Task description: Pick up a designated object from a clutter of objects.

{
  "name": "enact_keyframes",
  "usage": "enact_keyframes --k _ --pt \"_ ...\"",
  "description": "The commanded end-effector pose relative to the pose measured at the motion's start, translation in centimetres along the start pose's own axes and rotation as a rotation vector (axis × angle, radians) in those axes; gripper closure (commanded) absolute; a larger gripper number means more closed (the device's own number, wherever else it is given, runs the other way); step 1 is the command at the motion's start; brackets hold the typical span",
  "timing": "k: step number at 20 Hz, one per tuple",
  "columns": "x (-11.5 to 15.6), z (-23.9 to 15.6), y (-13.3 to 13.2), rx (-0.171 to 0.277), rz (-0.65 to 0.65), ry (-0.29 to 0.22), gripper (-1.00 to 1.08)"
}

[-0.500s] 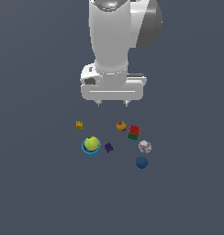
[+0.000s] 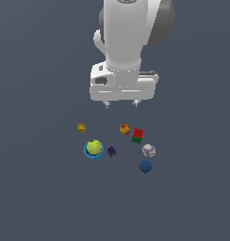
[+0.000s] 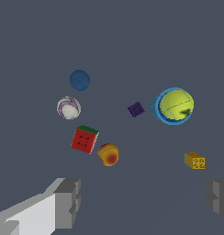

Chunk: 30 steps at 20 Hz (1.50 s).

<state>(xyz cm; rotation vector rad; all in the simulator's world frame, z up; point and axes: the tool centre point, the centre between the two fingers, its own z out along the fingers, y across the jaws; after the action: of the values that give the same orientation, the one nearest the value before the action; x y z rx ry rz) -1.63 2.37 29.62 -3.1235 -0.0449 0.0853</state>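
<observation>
The designated object is a small orange-yellow ball-like fruit (image 2: 124, 129) (image 3: 108, 154) with a reddish patch, lying on the grey floor beside a red-green block (image 2: 137, 135) (image 3: 84, 139). My gripper (image 2: 121, 103) (image 3: 143, 202) hangs above it, apart from it, open with nothing between its fingers. The clutter around it holds a yellow-green ball (image 2: 94, 147) (image 3: 176, 105) in a blue cup (image 2: 93, 156), a purple cube (image 2: 111, 151) (image 3: 136, 109), a white patterned ball (image 2: 148, 150) (image 3: 69, 108), a dark blue ball (image 2: 145, 166) (image 3: 80, 80) and a small yellow cube (image 2: 81, 127) (image 3: 194, 160).
The white arm body (image 2: 128, 42) fills the upper middle of the exterior view. Plain grey floor surrounds the cluster on all sides.
The gripper has shifted slightly toward the exterior view's right and a little higher. The objects have not moved.
</observation>
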Motion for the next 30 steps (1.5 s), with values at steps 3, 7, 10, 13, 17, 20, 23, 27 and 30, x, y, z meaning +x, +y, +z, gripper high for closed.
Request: enact_keyframes --k 3,7,10,13,17,20,23,27,30 --pt "0.0 -0.3 -0.6 -0.003 -0.018 0.005 -0.92" --pt "0.0 0.1 -0.6 -0.003 -0.022 0.005 -0.92" --pt "0.0 0.9 -0.6 -0.005 -0.036 0.006 -0.92" --pt "0.0 2.0 -0.7 -0.008 -0.058 0.008 -0.92" --pt "-0.1 4.1 -0.9 -0.013 -0.099 0.012 -0.92" --pt "-0.3 6.1 -1.0 -0.017 -0.140 0.016 -0.92" --pt "-0.7 8.5 -1.3 -0.022 -0.190 0.020 -0.92" --pt "-1.5 11.9 -1.6 -0.027 -0.265 0.026 -0.92" --pt "-2.3 14.3 -1.9 -0.030 -0.321 0.031 -0.92"
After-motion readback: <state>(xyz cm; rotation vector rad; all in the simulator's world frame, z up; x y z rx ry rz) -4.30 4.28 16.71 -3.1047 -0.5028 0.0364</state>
